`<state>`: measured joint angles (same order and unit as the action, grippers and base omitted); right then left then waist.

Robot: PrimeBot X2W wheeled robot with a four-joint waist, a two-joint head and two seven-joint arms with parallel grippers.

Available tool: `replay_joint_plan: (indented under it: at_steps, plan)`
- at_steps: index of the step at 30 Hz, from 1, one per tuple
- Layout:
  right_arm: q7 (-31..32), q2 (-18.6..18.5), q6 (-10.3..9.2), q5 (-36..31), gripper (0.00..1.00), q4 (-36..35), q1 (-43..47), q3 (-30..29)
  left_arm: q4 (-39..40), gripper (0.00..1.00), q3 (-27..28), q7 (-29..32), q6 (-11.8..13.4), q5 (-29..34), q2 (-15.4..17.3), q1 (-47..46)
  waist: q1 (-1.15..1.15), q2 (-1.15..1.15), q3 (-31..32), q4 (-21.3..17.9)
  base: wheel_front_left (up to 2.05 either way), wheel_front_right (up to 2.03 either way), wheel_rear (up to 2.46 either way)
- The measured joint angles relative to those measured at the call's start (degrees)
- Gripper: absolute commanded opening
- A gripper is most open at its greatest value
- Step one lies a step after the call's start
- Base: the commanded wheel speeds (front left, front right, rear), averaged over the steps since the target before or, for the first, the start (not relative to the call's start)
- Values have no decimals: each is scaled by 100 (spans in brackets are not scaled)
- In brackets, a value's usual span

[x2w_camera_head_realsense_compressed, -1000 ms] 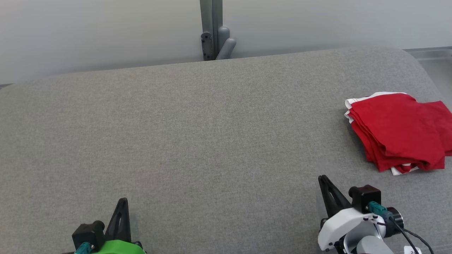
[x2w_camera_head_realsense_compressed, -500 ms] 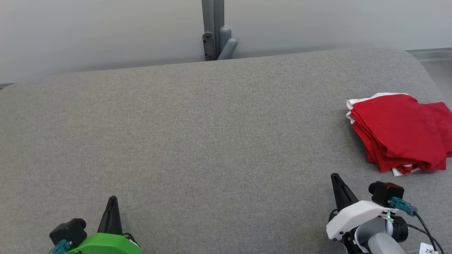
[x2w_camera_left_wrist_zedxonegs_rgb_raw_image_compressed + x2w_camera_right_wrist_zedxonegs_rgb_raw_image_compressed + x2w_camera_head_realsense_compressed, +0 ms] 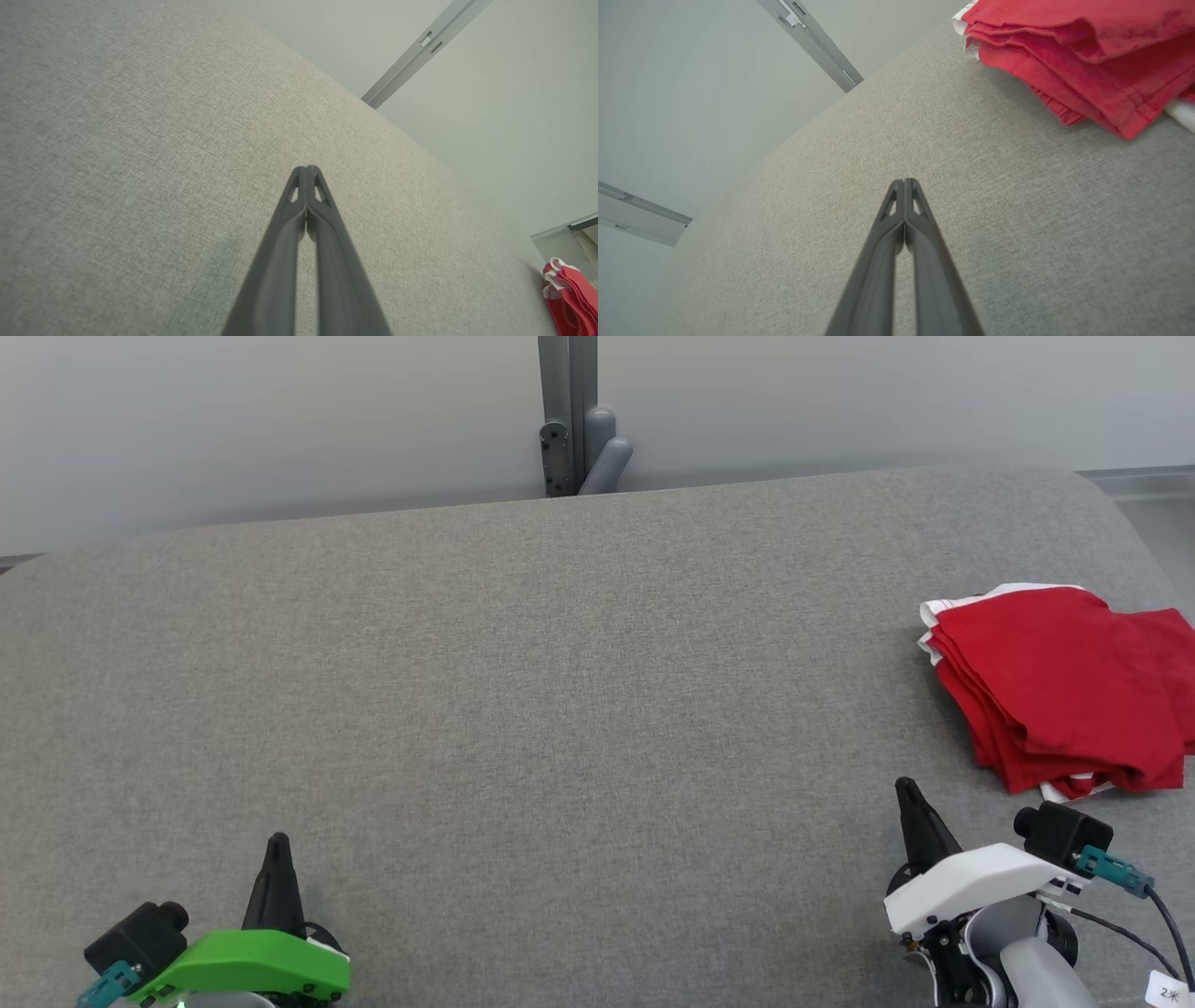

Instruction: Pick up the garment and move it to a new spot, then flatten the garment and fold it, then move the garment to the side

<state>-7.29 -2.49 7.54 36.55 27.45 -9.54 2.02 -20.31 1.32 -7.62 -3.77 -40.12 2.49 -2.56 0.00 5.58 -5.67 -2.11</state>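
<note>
Our left claw [image 3: 277,845], pinched shut and empty, sits near left over the grey pad [image 3: 560,663]. Our right claw [image 3: 906,791], also shut and empty, sits near right. Just beyond it, apart, lies one red garment [image 3: 1064,686], folded in layers, with its stacked edges facing left and white trim at the far-left corner. Its right end is cropped, so we cannot tell its long axis. One post [image 3: 569,420] stands far behind.

The left gripper [image 3: 277,847] stood at the lower left of the head view, its two dark fingers pressed together tip to tip and pointing forward above a green wrist housing [image 3: 247,963]. The right gripper [image 3: 910,795], over a white wrist housing [image 3: 971,889] at the lower right, was likewise closed and empty. It seemed to lean slightly leftward, though the forearms were mostly cut off.
</note>
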Motion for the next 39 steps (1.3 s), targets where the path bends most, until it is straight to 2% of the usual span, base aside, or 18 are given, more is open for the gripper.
replay_joint_plan:
  at_steps: [18, 39]
  plan:
    - [370, -3, -1, 1412, 0, -193, -37, -240, 235, 0, 135, 354, 30, -1341, 2, -163, 0, 0, 5, 38, 0, 0, 0]
    - [726, -10, -2, 2775, 0, -380, -127, -463, 436, 0, 275, 701, 78, -2584, 7, -307, 0, 0, 11, 83, 0, 0, 0]
